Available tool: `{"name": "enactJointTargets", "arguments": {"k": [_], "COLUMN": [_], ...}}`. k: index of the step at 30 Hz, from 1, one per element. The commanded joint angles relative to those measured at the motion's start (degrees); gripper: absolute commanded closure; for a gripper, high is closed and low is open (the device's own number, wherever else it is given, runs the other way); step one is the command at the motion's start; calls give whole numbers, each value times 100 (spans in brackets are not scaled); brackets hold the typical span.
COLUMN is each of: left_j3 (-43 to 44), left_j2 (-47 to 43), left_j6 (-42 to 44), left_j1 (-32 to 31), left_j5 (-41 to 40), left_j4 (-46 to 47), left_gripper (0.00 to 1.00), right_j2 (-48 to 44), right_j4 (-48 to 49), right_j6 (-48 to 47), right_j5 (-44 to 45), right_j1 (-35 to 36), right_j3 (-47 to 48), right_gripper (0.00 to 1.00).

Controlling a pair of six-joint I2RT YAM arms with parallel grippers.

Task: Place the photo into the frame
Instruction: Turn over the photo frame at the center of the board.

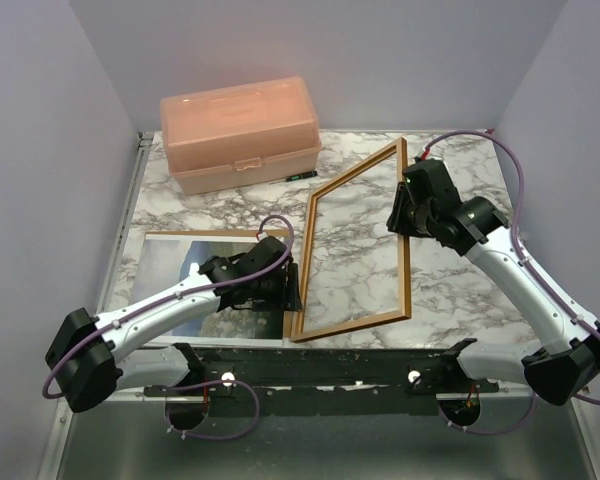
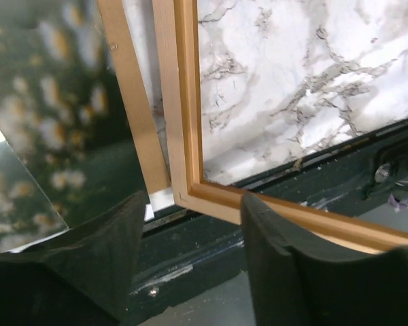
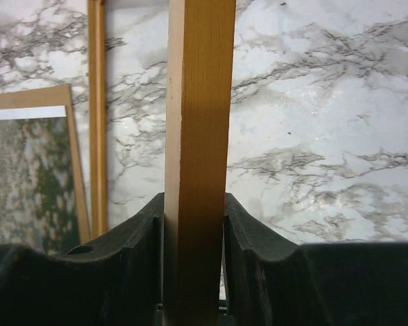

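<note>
Right claw pinches the thin wooden frame; left claw gapes around its corner.

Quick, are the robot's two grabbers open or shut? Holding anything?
The left gripper: open, astride a corner of the thin orange-brown wooden frame.
The right gripper: shut on that frame's side rail.

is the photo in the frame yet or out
Out. The photo lies on a brown board left of the frame, and only bare marble shows through the frame's opening.
</note>
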Motion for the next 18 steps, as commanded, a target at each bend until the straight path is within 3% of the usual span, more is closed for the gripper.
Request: {"name": "enactJointTargets", "arguments": {"k": [1, 8, 18], "left_j3": [-15, 49, 179], "left_j2": [690, 1560, 2086], "left_j6": [218, 370, 420], "left_j1": [76, 124, 138], "left_j5": [74, 15, -64], "left_j4": [690, 911, 821], "left_gripper": [46, 49, 53], "right_j2": [-79, -1, 152], "right_j4": [-6, 198, 281], "right_j6": [-237, -313, -420], "right_j5": [653, 941, 1217], "right_j1": [-5, -11, -6], "right_j3": [-175, -524, -636], "right_gripper": [60, 58, 57]}}
